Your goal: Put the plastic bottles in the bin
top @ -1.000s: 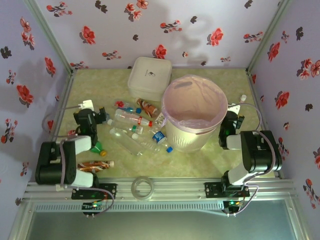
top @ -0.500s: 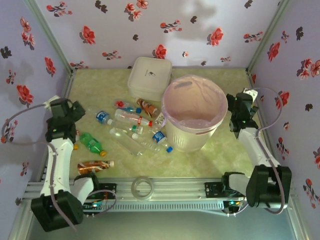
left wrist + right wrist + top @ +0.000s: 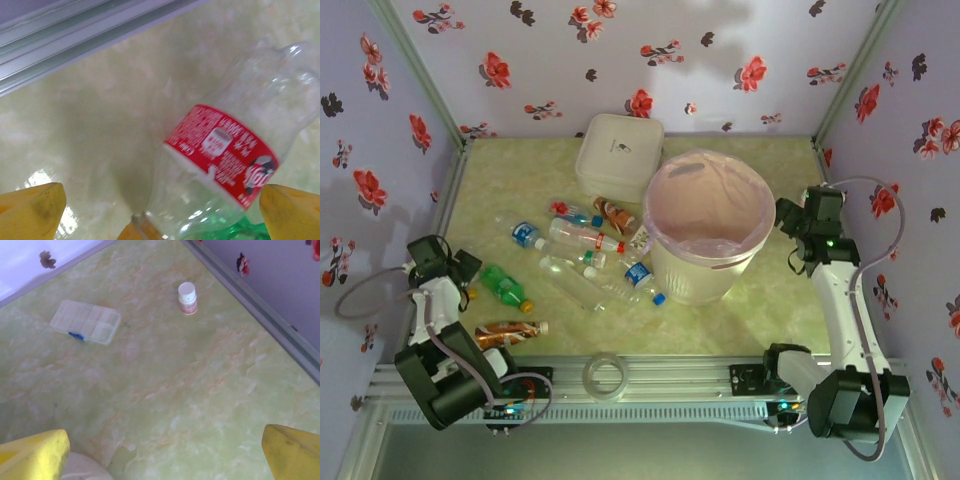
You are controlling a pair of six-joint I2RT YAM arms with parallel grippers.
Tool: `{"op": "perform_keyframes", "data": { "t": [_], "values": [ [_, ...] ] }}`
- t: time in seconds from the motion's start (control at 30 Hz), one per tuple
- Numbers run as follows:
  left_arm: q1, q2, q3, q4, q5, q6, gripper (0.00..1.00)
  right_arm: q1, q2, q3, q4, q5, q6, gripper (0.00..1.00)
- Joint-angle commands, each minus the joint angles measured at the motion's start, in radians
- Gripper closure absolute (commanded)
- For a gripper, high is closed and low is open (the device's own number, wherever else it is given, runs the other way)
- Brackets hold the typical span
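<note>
The left gripper (image 3: pixel 160 212) gapes wide above a clear red-labelled bottle (image 3: pixel 225 155) lying on the table. The right gripper (image 3: pixel 792 228), equally wide and empty, hangs just beside the bin (image 3: pixel 705 275); other bottles (image 3: pixel 582 240) lie left of it.

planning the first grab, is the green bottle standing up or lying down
Lying down. In the top view the green bottle rests on its side on the table, its length flat along the surface.

left arm (image 3: pixel 432 305) folded low, right arm (image 3: pixel 847 300) raised, both jaws wide apart
</note>
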Motion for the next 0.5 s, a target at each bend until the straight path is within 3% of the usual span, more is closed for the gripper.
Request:
{"op": "perform_keyframes", "data": {
  "t": [0.0,0.47],
  "values": [
    [0.004,0.043,0.004,0.066,0.042,0.018,0.02,-0.005,-0.036,0.022,-0.062,-0.068,0.019,0.01],
    [0.004,0.231,0.046,0.178,0.080,0.043,0.09,-0.010,-0.153,0.115,-0.123,-0.208,0.030,0.01]
  ]
}}
